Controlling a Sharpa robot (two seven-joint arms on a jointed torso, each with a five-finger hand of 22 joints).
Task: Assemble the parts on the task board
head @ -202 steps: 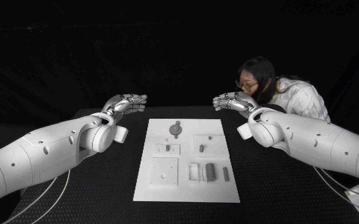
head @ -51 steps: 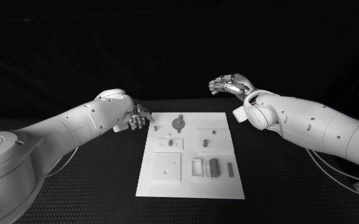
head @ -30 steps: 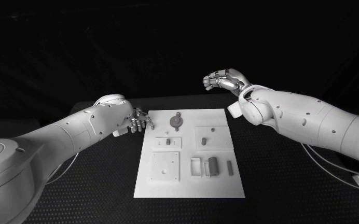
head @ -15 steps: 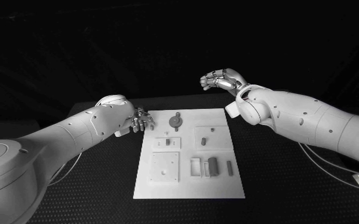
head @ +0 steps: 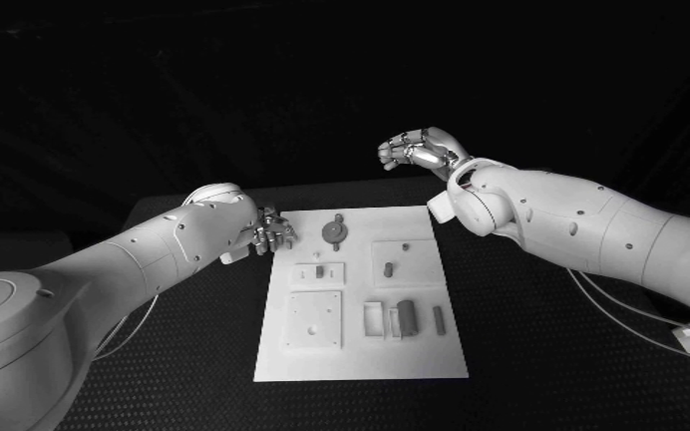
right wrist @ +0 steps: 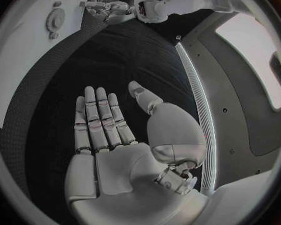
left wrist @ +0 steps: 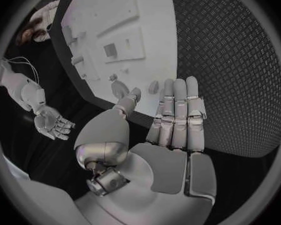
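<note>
Now left hand [head: 269,235] fingers [left wrist: 177,112] just beside task board [head: 360,351] edge, empty.

White task board [head: 360,351] flat mid-table, long side running away from robot; small grey parts [head: 406,317] lying on it.

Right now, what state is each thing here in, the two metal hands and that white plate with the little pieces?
left hand: open, holding nothing, low at the board's far left corner.
right hand: open, holding nothing, raised beyond the board.
task board: flat on the table.
parts: resting on the board, none held.
</note>
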